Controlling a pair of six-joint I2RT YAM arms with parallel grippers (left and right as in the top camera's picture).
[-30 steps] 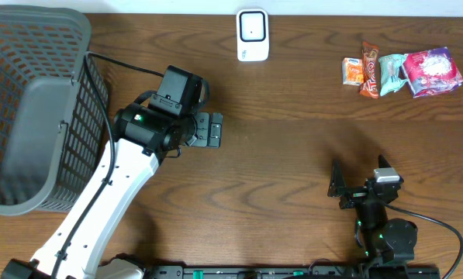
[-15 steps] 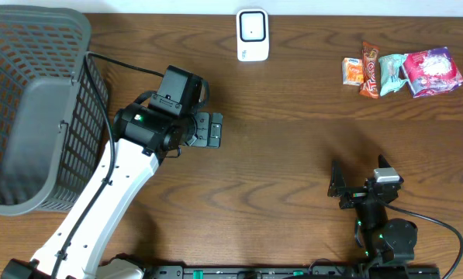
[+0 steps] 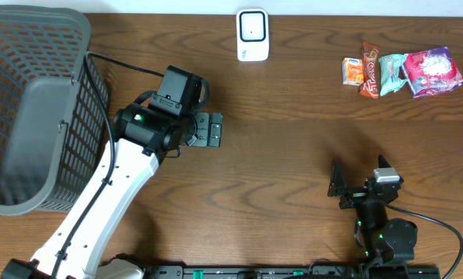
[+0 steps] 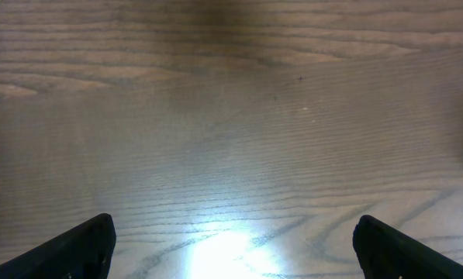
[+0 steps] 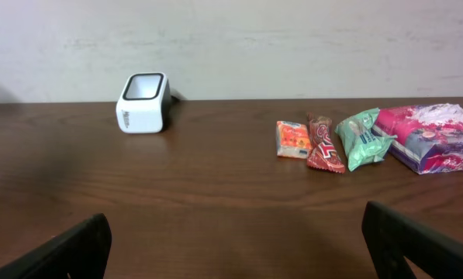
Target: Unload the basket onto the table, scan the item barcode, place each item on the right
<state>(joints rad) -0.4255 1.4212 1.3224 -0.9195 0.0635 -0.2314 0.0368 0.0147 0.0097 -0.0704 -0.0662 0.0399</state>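
Wooden surface (image 3: 278, 178) was seen bare beneath both arms. Nearest the robot's base, the right pincer (image 3: 361, 184) was held low with its fingers spread wide and nothing between them; in its wrist view the two dark fingertips (image 5: 68, 252) were seen at the lower corners, with the scanner and wrapped items beyond. Further out on the other side, the left pincer (image 3: 209, 129) was likewise spread and empty, poised over plain wood beside the grey mesh basket (image 3: 29, 108).

Beyond, along the far edge, four wrapped items were laid in a tight row: an orange packet (image 5: 293, 139), a red bar (image 5: 324, 145), a green pouch (image 5: 362, 138) and a pink pack (image 5: 434, 136), which lay furthest right. The white scanner (image 5: 143, 102) was set well apart from them, to their left.

Each item was judged light, soft and crinkly, with slick film that could slip. Hold would best be taken across the short width near the middle, firmly enough to keep the wrapper flat for the barcode, which could not be made out.
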